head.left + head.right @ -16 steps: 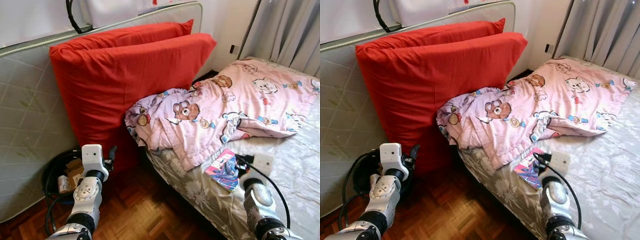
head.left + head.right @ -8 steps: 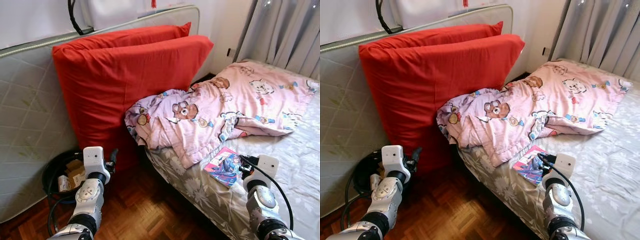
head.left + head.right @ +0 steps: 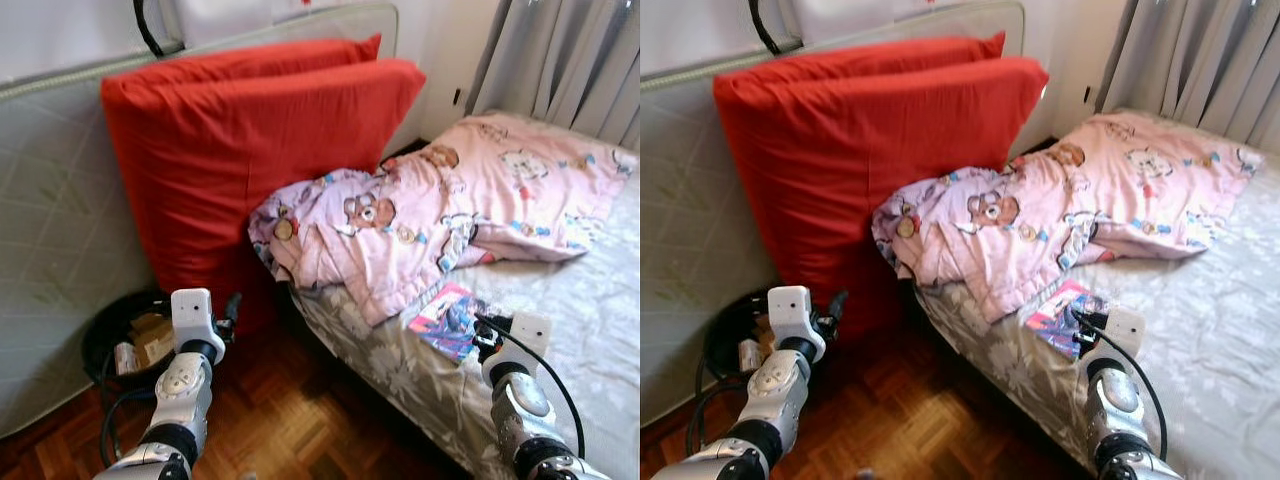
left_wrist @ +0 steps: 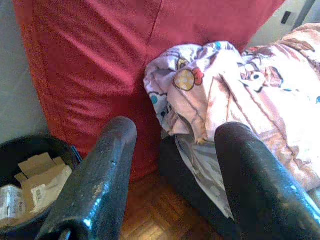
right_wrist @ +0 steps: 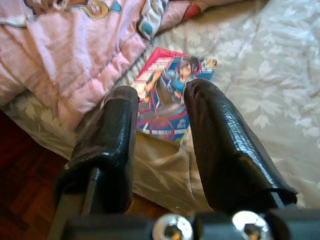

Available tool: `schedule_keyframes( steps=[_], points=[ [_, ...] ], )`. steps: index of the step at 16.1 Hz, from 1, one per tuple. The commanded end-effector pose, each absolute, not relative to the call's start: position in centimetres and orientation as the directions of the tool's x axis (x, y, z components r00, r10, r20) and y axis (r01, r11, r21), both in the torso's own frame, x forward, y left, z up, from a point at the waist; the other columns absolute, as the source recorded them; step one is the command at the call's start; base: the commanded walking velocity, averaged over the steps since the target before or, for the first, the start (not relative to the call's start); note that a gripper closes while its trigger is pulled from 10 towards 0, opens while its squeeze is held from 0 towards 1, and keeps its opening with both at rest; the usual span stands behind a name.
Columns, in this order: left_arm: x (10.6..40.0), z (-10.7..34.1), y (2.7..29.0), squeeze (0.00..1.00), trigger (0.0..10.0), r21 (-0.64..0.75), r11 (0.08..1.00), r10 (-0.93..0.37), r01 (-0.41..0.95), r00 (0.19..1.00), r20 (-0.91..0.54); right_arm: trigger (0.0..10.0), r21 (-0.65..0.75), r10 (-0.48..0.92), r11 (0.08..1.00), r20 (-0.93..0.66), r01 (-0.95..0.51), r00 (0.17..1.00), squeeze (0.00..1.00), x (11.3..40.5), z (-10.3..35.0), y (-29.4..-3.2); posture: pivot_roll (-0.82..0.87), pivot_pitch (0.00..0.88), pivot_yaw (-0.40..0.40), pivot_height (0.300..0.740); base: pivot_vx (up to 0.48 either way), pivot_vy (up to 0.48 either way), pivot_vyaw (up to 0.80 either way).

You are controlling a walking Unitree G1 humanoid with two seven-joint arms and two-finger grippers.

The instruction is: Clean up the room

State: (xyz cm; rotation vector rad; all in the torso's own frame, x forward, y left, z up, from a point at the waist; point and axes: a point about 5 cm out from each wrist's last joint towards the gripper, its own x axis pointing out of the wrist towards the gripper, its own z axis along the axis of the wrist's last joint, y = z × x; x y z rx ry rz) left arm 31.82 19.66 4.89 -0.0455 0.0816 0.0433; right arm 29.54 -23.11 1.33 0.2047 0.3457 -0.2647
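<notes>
Our right gripper (image 5: 160, 125), jaws apart and empty, faces the thin, light, bendable comic book (image 5: 172, 92) at twelve o'clock; we'd pinch its near edge.

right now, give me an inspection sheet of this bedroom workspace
surface: bed with a grey floral sheet; wooden parquet floor beside it.
job's things: colourful booklet lying flat near the bed's edge; pink cartoon blanket rumpled, one corner hanging over the bed edge.
clutter: black bin on the floor holding cardboard scraps.
grippers: left gripper open, holding nothing, over the floor by the bin; right gripper open, just short of the booklet.
cables: black cable looping along the right wrist; black cord on the floor near the bin.
surroundings: two red cushions leaning on an upright mattress; grey curtains.
</notes>
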Motion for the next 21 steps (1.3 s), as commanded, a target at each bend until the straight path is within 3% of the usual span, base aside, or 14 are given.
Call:
schedule_keyframes(
  steps=[1,21],
  points=[
    [31.8,4.7,19.8,0.0,10.0,-0.047,0.998,0.045,-0.05,0.994,-0.098,10.0,0.164,-0.216,0.941,-0.384,0.296,0.898,0.0,29.3,0.9,-22.9,0.0,0.0,0.004,0.653,0.0,0.0,0.0],
    [31.6,4.3,19.6,0.0,10.0,-0.075,0.997,0.026,-0.036,0.992,-0.127,10.0,0.195,-0.165,0.938,-0.473,0.285,0.866,0.0,28.4,-0.5,-22.4,0.01,0.0,0.007,0.653,0.0,0.0,0.0]
  ],
)
